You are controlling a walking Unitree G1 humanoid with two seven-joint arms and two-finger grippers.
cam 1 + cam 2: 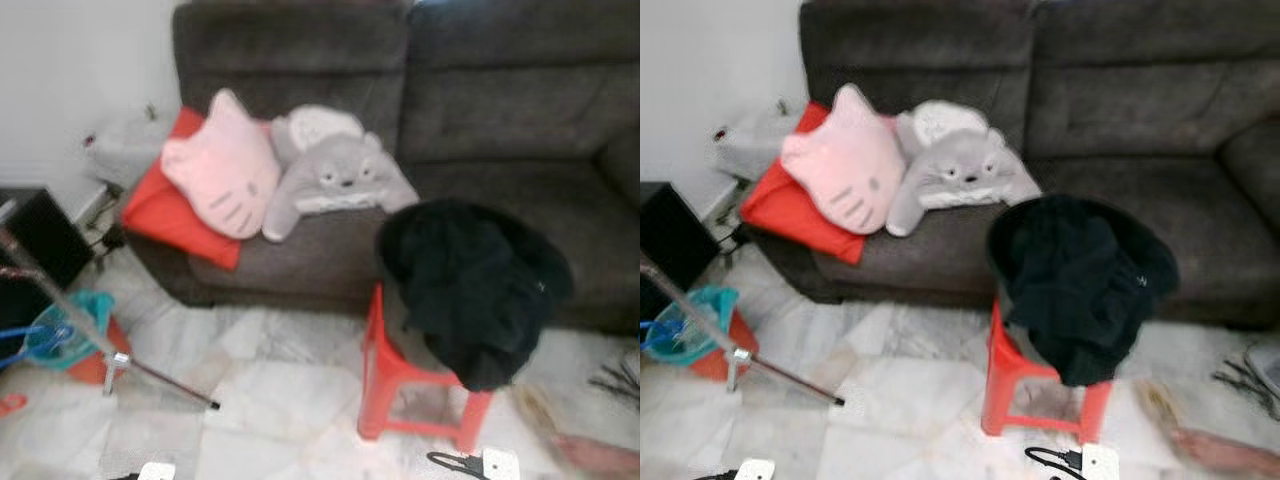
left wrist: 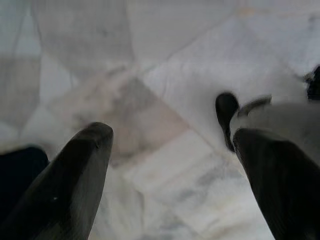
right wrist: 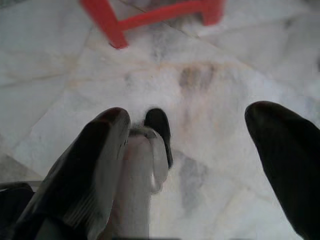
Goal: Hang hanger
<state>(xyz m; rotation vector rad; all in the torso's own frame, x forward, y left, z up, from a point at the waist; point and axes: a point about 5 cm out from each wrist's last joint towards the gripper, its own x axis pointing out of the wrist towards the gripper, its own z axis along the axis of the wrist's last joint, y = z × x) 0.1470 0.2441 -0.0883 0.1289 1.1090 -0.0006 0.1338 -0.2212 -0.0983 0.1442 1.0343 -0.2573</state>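
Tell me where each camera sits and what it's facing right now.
Left eye, right eye: head stereo pair, looking down at sofa, red stool under black garment.
Left wrist: along open left pincer at marble floor.
Right wrist: along open right pincer at floor, stool's legs.
Shared: stool, floor.

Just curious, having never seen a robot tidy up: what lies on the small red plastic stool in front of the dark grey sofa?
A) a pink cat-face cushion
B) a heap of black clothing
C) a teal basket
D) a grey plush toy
B: a heap of black clothing lies in a dark tub on the small red plastic stool, hiding its seat.
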